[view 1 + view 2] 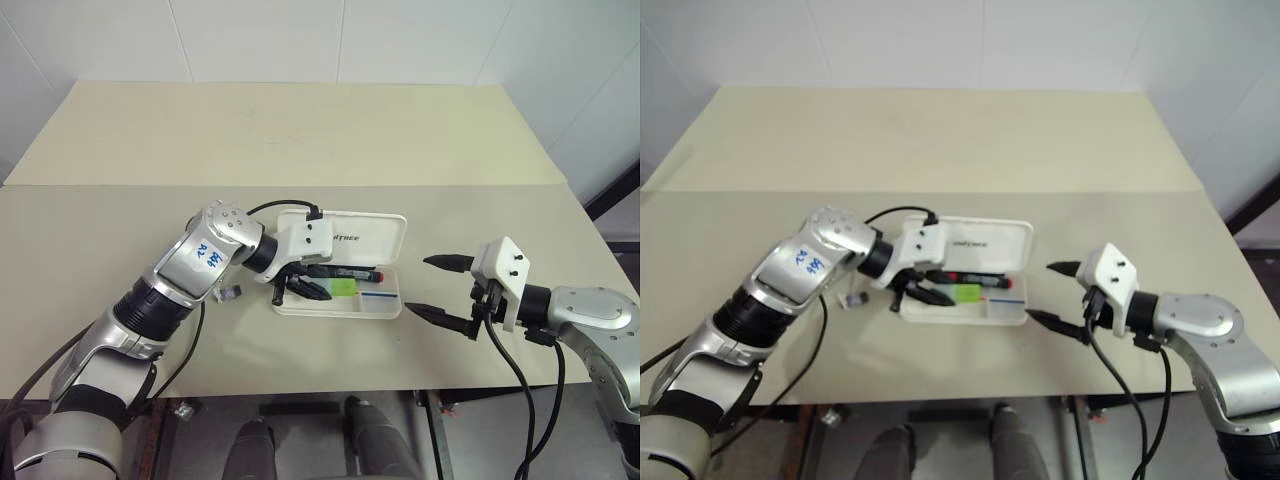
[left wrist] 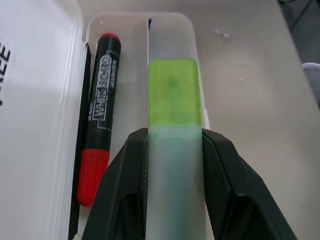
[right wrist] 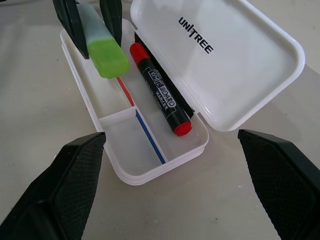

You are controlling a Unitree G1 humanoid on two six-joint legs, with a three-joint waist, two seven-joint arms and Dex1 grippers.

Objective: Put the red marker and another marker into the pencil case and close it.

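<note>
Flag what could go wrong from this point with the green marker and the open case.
1. The left gripper holds the green marker tilted over the pencil case; released so, it may prop on the divider or the red marker.
2. A propped marker could block the lid from closing.
3. The right gripper is open beside the case, so it could slide if pushed.

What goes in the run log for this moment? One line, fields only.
left gripper: shut on green marker, over open pencil case | red marker: in case | right gripper: open
</note>
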